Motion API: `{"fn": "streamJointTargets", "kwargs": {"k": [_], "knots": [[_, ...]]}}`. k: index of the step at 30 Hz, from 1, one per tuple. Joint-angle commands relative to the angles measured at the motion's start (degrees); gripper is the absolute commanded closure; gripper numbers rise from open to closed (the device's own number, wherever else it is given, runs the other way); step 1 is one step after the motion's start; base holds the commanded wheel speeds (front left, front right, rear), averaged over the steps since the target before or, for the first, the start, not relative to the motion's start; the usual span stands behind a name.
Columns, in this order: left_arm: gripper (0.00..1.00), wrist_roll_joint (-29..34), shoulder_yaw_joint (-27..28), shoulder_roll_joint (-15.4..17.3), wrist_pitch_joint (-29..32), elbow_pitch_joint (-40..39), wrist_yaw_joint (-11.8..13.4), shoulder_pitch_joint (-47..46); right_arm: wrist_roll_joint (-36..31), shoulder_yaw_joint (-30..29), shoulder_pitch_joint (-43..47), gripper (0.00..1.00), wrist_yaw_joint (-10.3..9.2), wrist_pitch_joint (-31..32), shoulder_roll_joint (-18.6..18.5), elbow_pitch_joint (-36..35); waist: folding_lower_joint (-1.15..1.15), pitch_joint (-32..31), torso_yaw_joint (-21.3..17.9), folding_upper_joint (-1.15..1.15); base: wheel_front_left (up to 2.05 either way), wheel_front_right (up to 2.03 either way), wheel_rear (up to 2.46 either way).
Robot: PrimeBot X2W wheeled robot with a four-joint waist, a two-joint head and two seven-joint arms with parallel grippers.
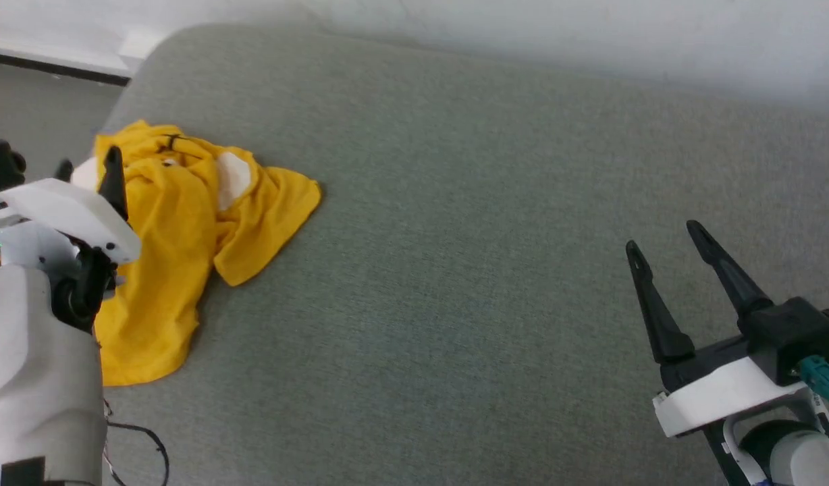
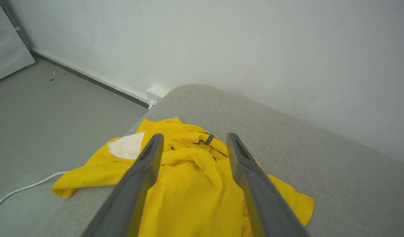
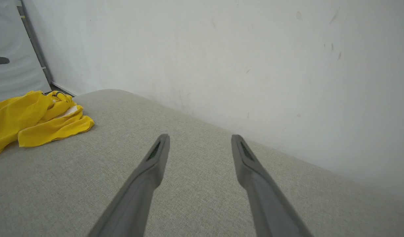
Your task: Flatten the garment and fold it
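A big grey soft pad (image 1: pixel 468 283) runs along a pale wall (image 1: pixel 590 40). It is like a sofa seat or a bed. The garment (image 1: pixel 165 270) lies on the pad's left end, close to the rounded corner. It is a bright yellow shirt, all bunched up in a heap, with folds lying over each other. One bit hangs out over the pad's edge, above the grey floor (image 2: pixel 57 98).

The job looks like it is at the very start. The shirt is not flat yet and no fold is made. I think the next move is to take hold of an edge or corner of the heap, then pull it out to the middle of the pad, where there is room to spread it.

The left gripper (image 2: pixel 194 136) hangs over the heap with its two fingers wide apart. It holds nothing. It may be just above the cloth or brushing it; I cannot tell from here. The right gripper (image 1: pixel 662 234) is far from the shirt, over bare pad. Its fingers are spread wide too, and it holds nothing.

A white patch (image 2: pixel 126 148) shows on the shirt, and some thin black lines (image 2: pixel 207 140). A white cable (image 2: pixel 21 191) lies on the floor.
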Motion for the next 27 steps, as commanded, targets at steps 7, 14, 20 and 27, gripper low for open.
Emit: {"fn": "streamJointTargets", "kwargs": {"k": [7,14,20,27], "knots": [[0.0,-6.26,2.21,-0.4,9.48,16.5,0.04,-5.24,1.58,1.06,-2.54,0.0,-0.05,-0.42,-1.44,-0.85,-0.02,8.1,-5.35,0.0,0.0,0.0,0.0],[0.53,-7.3,1.8,0.63,18.22,27.48,4.72,-7.59,3.63,2.88,-4.2,0.0,-0.05,-1.64,-1.64,0.15,-0.02,8.75,-6.17,0.0,0.0,0.0,0.0],[1.0,-4.79,-0.32,2.62,13.49,26.32,4.78,-7.99,4.96,3.1,-3.93,0.0,-0.05,-3.43,-0.22,3.04,-0.02,4.26,-6.71,0.0,0.0,0.0,0.0],[1.0,0.9,-4.33,7.16,-1.22,19.72,3.38,-11.01,5.44,2.76,-2.52,0.0,-0.05,-6.24,2.58,6.76,-0.02,-3.36,-7.17,0.0,0.0,0.0,0.0]]}}
